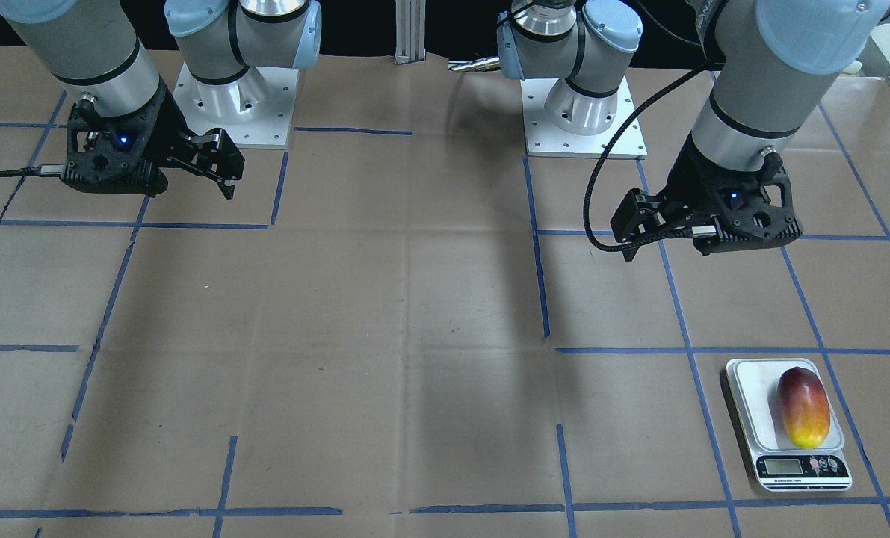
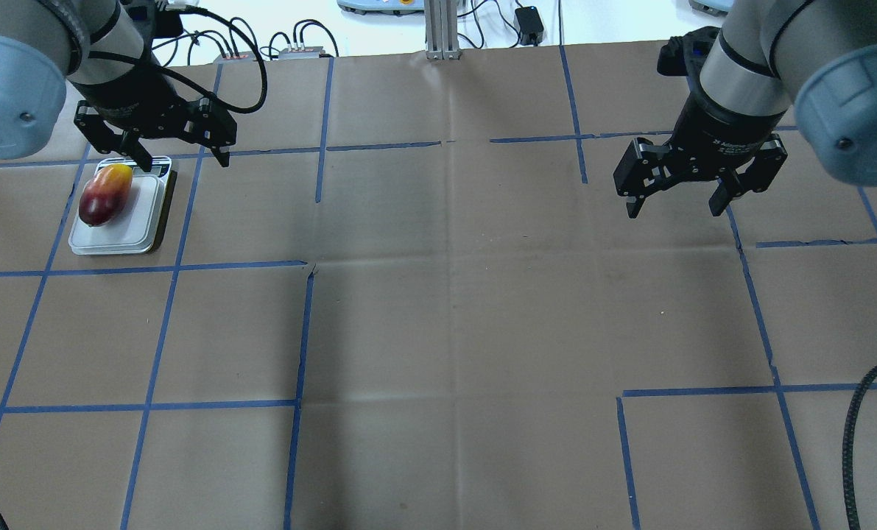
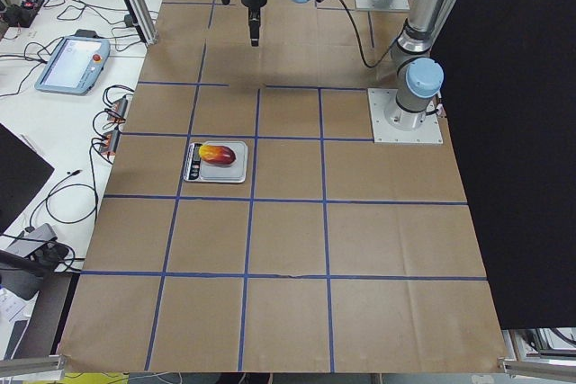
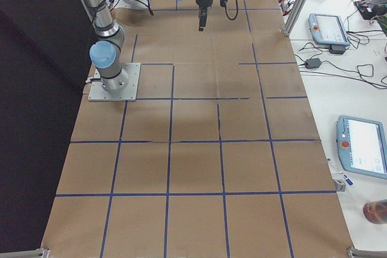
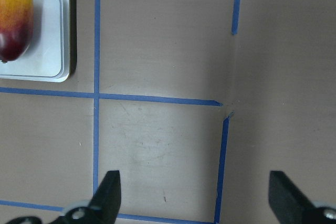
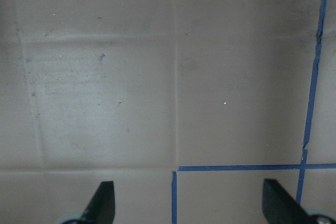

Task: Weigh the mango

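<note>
The mango (image 1: 803, 407) lies lengthwise on the white scale (image 1: 751, 396), dark red end toward the robot, yellow end by the display. In the overhead view the mango (image 2: 104, 195) and scale (image 2: 138, 221) are at the far left. My left gripper (image 2: 184, 163) is open and empty, raised above the table to the right of the scale. Its wrist view shows the mango (image 5: 14, 19) on the scale (image 5: 47, 40) at the top left, clear of the gripper (image 5: 194, 192). My right gripper (image 2: 674, 210) is open and empty, high over the table's right side.
Brown paper with a blue tape grid (image 2: 305, 331) covers the table. The two arm bases (image 1: 235, 97) (image 1: 583, 112) stand at the robot's edge. An aluminium post (image 2: 438, 29) and cables sit at the far edge. Teach pendants (image 3: 72, 65) (image 4: 329, 28) lie on the white bench beyond that edge.
</note>
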`<state>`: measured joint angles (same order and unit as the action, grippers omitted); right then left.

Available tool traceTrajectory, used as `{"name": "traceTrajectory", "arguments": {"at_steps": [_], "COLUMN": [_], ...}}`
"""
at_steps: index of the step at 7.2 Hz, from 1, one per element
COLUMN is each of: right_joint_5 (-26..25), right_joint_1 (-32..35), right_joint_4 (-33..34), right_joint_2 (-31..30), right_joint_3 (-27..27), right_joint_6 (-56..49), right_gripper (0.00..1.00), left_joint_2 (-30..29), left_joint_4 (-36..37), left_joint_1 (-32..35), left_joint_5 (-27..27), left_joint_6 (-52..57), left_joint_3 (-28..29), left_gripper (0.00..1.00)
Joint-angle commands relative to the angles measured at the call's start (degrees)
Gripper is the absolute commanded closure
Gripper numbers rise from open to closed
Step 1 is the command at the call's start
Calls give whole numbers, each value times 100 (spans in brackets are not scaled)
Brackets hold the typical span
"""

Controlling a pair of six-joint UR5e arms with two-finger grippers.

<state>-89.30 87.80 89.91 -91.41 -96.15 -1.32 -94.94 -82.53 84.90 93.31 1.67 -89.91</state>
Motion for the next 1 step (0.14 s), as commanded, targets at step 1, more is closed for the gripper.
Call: {"name": "traceTrajectory", "arguments": {"at_steps": [1], "right_joint_5": [0], "right_joint_1": [0], "right_joint_4": [0], "right_joint_2": [0], "right_joint_3": [0], "right_joint_6": [0], "right_gripper": [0], "left_joint_2": [2], "left_joint_4": [0], "left_joint_1": [0], "left_joint_5": [3], "left_joint_6": [-9], "left_joint_3": [0], "left_gripper": [0]}}
